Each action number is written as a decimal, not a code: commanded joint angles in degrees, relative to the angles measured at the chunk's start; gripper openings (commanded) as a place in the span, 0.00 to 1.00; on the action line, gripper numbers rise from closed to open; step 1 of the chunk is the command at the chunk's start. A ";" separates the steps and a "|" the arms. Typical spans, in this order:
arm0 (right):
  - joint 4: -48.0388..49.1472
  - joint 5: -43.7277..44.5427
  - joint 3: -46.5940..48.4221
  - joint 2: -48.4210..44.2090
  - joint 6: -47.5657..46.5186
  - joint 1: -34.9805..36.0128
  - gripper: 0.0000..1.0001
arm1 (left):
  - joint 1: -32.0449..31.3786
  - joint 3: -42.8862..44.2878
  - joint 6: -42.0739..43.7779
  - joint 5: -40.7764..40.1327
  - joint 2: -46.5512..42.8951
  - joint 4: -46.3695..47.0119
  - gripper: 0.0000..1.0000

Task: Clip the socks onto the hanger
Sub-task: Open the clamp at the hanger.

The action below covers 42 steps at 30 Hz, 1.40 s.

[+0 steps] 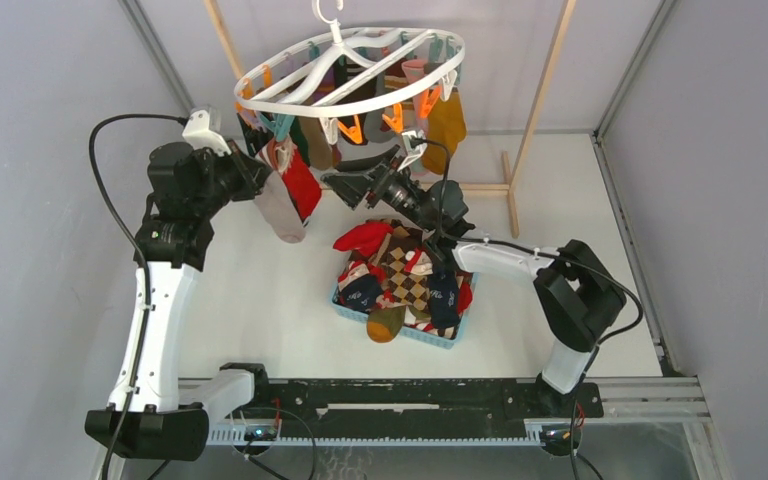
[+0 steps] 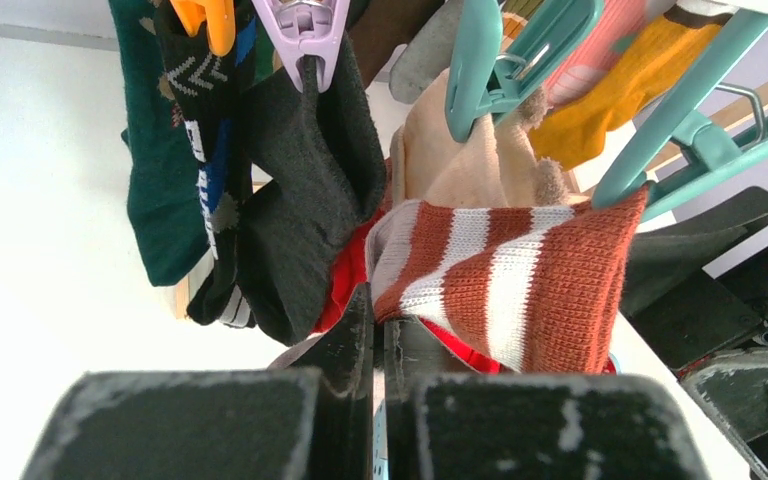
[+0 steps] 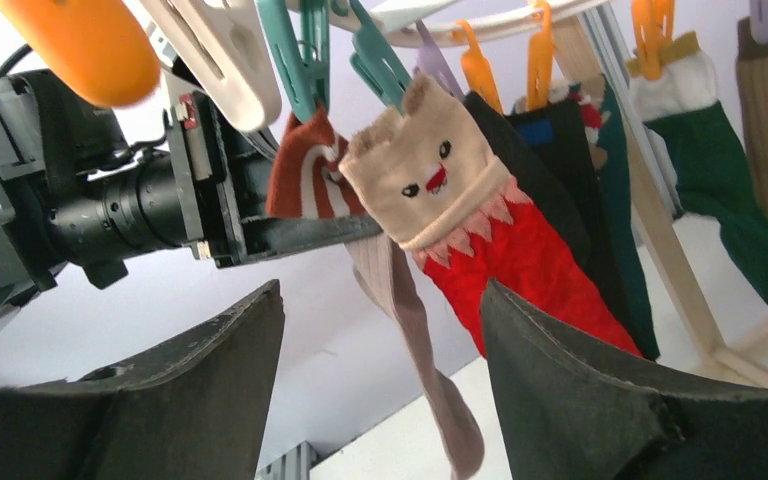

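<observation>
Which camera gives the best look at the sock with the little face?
The right wrist view: the face sock hangs facing it, eyes and mouth plain. The left wrist view shows only its cream back; the top view just a red patch.

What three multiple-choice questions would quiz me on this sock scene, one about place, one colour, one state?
1. Where do the loose socks lie? A bare table B blue basket C right arm
2. The striped sock has which colours? A navy-yellow B green-pink C rust-white
3. The right end effector is? A open B shut on a sock C shut on a clip
B: they heap in the basket. C: rust and white bands, pinched by the left end effector. A: its fingers stand wide apart.
</observation>
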 commanded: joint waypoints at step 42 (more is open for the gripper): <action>1.22 15.79 9.55 -3.80 -34.18 5.22 0.45 | 0.82 4.67 -1.09 3.72 -1.63 -1.77 0.00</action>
